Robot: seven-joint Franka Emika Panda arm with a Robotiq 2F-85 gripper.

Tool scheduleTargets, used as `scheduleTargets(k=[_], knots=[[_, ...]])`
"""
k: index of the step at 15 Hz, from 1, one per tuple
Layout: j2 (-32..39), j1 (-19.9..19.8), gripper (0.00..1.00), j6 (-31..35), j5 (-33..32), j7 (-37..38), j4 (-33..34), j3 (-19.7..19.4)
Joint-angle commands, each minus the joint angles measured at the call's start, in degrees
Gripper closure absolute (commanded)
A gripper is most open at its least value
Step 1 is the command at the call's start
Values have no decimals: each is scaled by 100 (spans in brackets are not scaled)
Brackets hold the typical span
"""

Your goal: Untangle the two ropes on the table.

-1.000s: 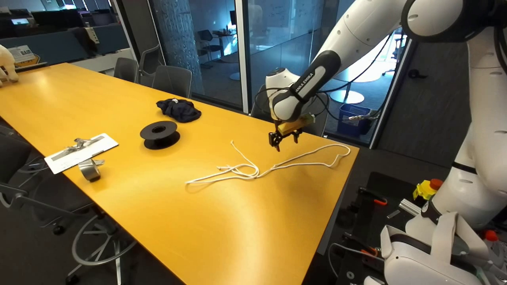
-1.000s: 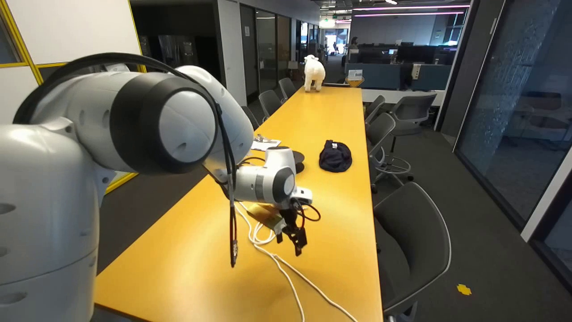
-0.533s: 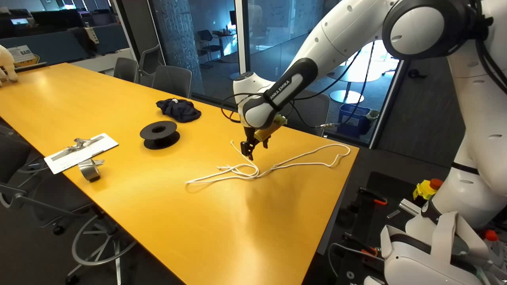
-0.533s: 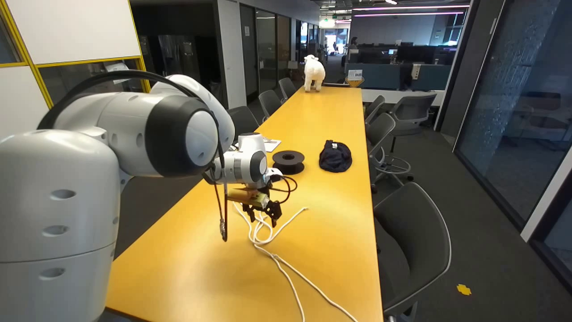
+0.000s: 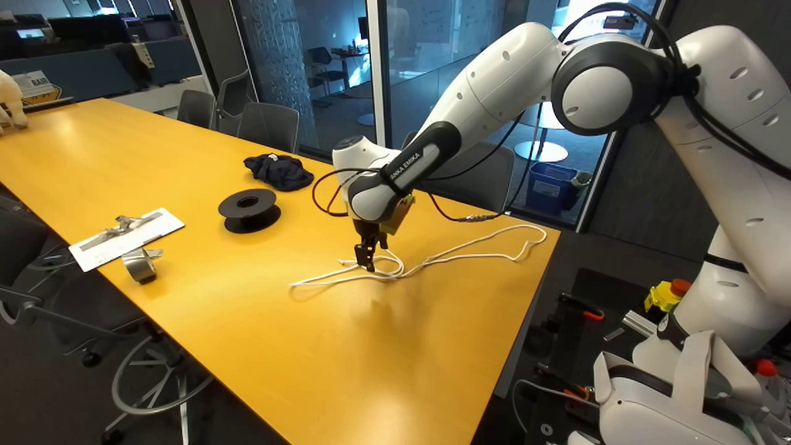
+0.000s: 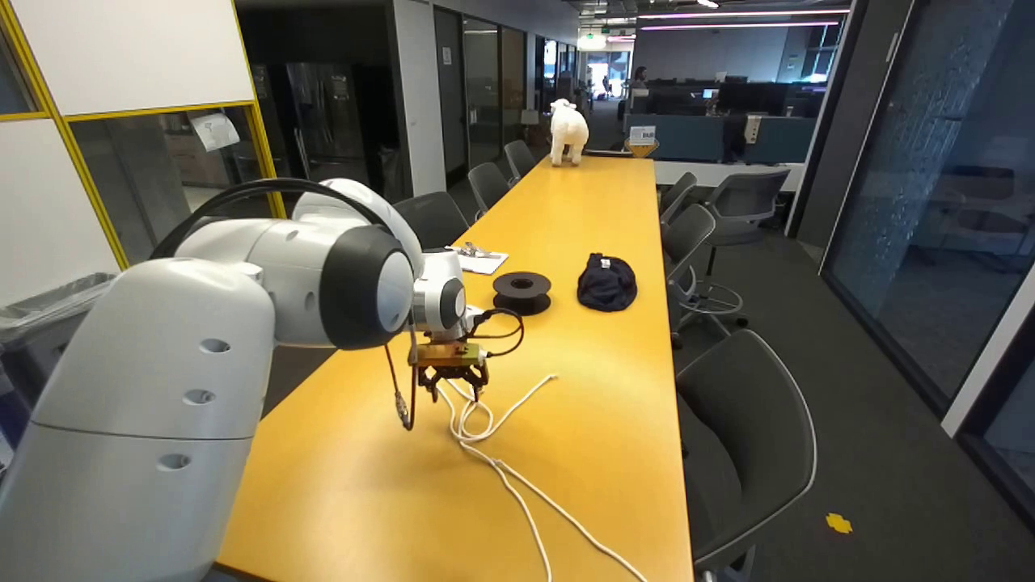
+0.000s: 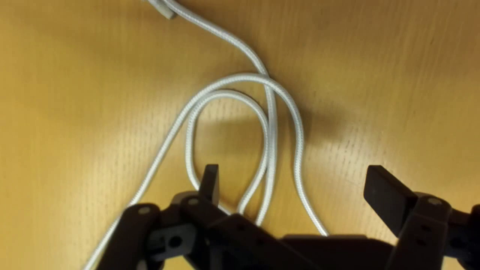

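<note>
Robotiq gripper (image 7: 295, 182) spread wide over the white braided ropes (image 7: 240, 77), which loop and cross mid-frame in wrist view. Ropes lie on the conference table (image 5: 346, 358); in an exterior view, black spool (image 5: 248, 212) left of centre.

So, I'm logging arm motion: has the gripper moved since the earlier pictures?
Yes: in an exterior view, the gripper has shifted left and down in the picture, closer to the black spool.
</note>
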Motion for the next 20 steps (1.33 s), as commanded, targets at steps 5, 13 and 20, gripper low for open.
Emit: scheduleTargets(k=[5,13,20], knots=[[868,359,0,-543,-51,-812,1548,412],[1668,853,0,154,-177,-738,2445,389],[2350,858,0,551,-324,-767,3304,88]])
